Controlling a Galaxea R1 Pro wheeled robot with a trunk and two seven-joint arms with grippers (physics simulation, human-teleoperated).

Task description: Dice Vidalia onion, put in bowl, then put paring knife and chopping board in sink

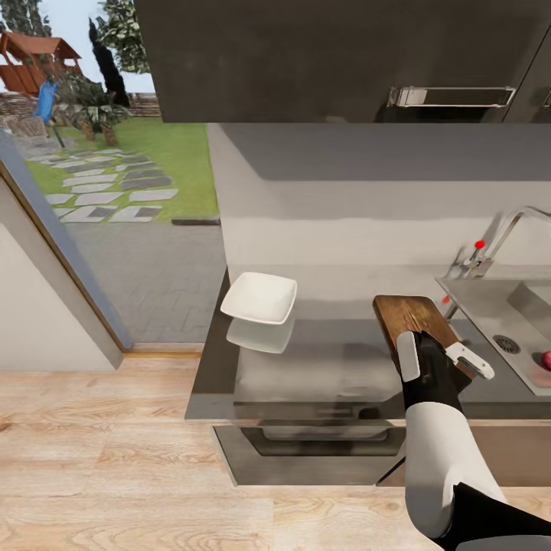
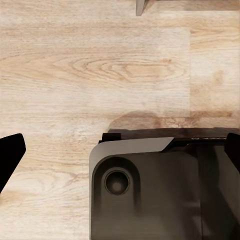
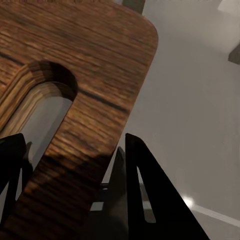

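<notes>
Right end effector (image 3: 75, 185) pinches the handle-slot end of the chopping board (image 1: 413, 317), one finger (image 3: 145, 190) on the outer edge, the other at the slot; board extends away from it over the grey worktop (image 1: 329, 360). White bowl (image 1: 259, 298) sits well off to its left on the worktop. Sink (image 1: 509, 321) lies just right, a red round item (image 1: 546, 358) inside. Left end effector (image 2: 120, 150) over wood floor (image 2: 90, 65), fingers spread
</notes>
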